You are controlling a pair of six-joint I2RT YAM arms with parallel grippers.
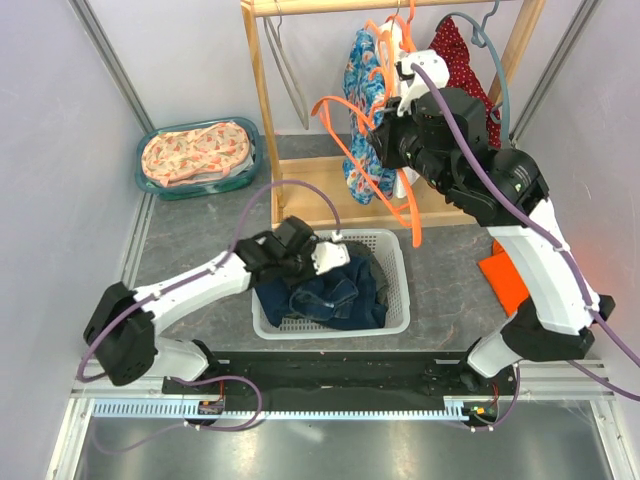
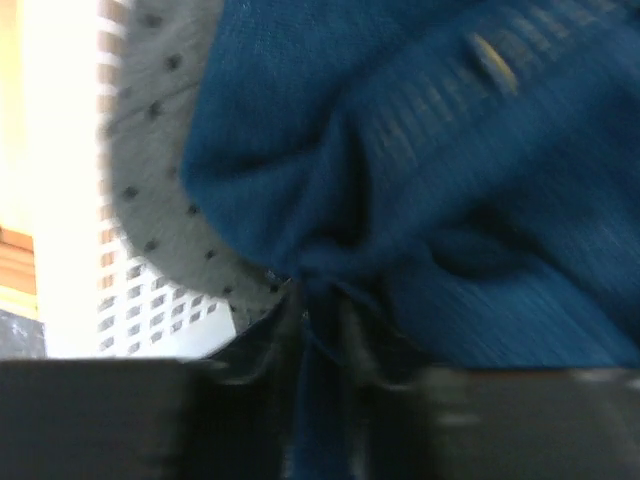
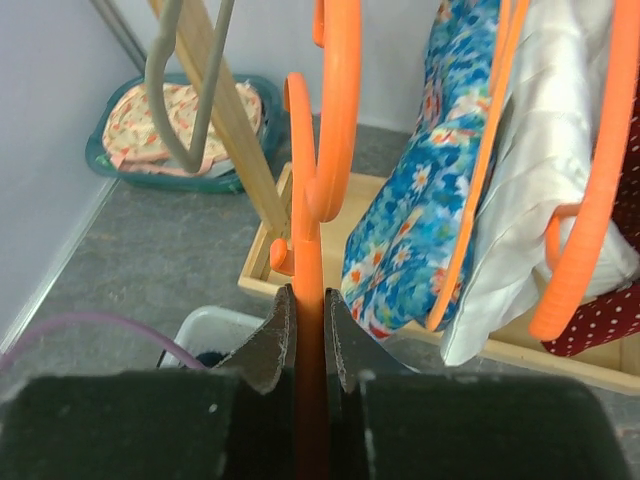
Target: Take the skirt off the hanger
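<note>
The blue denim skirt (image 1: 330, 295) lies bunched in the white basket (image 1: 402, 290) and is off the hanger. My left gripper (image 1: 335, 255) reaches into the basket. In the left wrist view it (image 2: 320, 320) is opening on a fold of the skirt (image 2: 450, 200), though that view is blurred. My right gripper (image 1: 388, 145) holds the bare orange hanger (image 1: 398, 205) up in front of the rack. In the right wrist view its jaws (image 3: 308, 320) are shut on the hanger's arm (image 3: 310, 230).
A wooden rack (image 1: 262, 90) at the back holds a blue floral garment (image 1: 360, 70), a white one (image 3: 540, 200), a red dotted one (image 1: 460, 50) and a grey hanger (image 1: 492, 60). A teal basket (image 1: 160, 190) of peach cloth sits back left. An orange cloth (image 1: 500, 275) lies right. Grey dotted cloth (image 2: 160, 200) lies under the skirt.
</note>
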